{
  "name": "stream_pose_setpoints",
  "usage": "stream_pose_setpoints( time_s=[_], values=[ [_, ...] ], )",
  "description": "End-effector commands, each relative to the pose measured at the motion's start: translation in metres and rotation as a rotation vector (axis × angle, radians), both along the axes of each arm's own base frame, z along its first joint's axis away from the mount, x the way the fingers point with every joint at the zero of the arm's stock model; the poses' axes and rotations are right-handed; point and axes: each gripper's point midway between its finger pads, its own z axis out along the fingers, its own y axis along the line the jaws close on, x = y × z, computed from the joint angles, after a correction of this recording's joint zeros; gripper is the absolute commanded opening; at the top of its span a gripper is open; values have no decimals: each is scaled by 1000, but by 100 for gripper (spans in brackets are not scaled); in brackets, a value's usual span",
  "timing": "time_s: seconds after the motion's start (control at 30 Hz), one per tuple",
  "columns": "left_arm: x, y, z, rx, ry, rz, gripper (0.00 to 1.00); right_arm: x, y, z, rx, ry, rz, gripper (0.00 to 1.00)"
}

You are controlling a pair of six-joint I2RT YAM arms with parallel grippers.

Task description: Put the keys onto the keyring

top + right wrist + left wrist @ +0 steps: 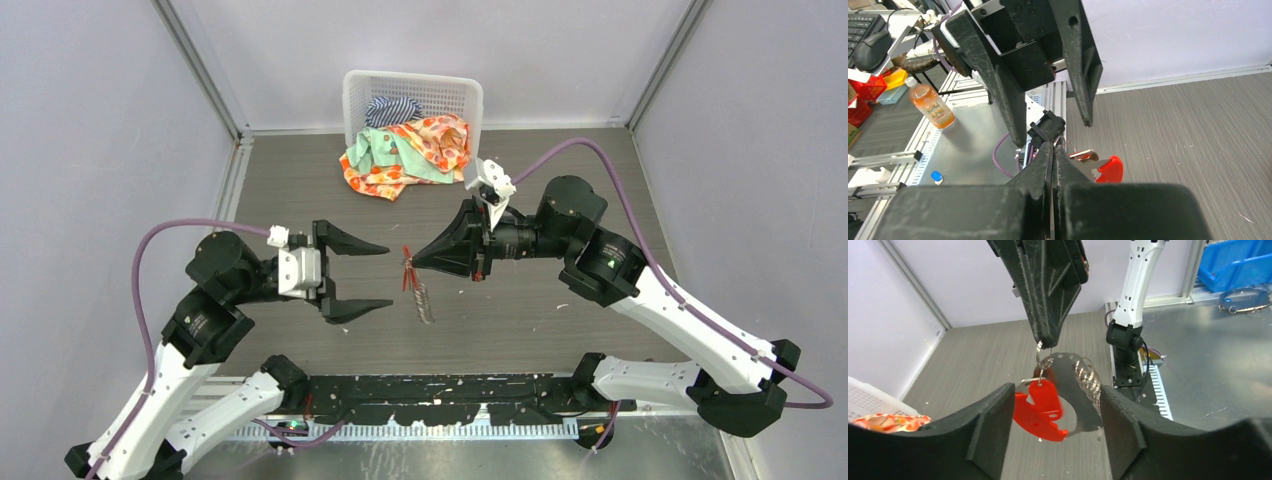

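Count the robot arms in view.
2. The left arm reaches in from the left, its fingers open; the right arm from the right, its fingers shut on the hanging keyring. None seems hidden.

left pincer [389, 276] gap: open room | just ahead: keyring [419, 291], right pincer [418, 262]

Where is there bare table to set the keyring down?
Free: table left of the basket, toward the left wall, and the near strip between keyring and arm bases. Crowded: centre, where open left gripper and right gripper flank the keyring; rear, basket and clothes.
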Motion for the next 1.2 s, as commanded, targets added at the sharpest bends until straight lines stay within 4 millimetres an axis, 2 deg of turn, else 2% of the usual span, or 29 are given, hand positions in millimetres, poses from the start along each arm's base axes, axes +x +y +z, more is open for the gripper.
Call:
stream_pose_setpoints(
  time_s=[0.0, 0.1, 0.3, 0.43, 0.7, 0.8, 0.9, 0.97, 1.03, 1.17],
  values=[
    [3, -9, 14, -34, 104, -27, 59, -1, -2, 19, 45, -76, 11, 1],
    [3, -12, 14, -35, 143, -40, 48, -1, -2, 18, 38, -81, 16, 1],
    [6, -15, 18, -45, 172, -34, 42, -5, 0, 13, 16, -79, 48, 1],
    [4, -15, 19, -47, 178, -44, 28, -4, 1, 12, 11, -85, 50, 1],
    [4, -16, 8, -25, 180, -54, 4, -2, 2, 12, 7, -83, 45, 1],
    [3, -15, 0, 2, 181, -53, 4, -1, 2, 11, 2, -80, 38, 1],
    [1, -14, -4, 14, 194, -57, 15, -2, 1, 14, 4, -81, 41, 1],
    [0, -14, -3, 11, 193, -65, 17, -2, 3, 13, -1, -77, 47, 1],
    [0, -14, 0, 5, 191, -65, 15, -2, 3, 13, -1, -77, 50, 1],
    [0, -14, 1, 3, 187, -63, 5, -2, 4, 14, 1, -79, 52, 1]
  ],
)
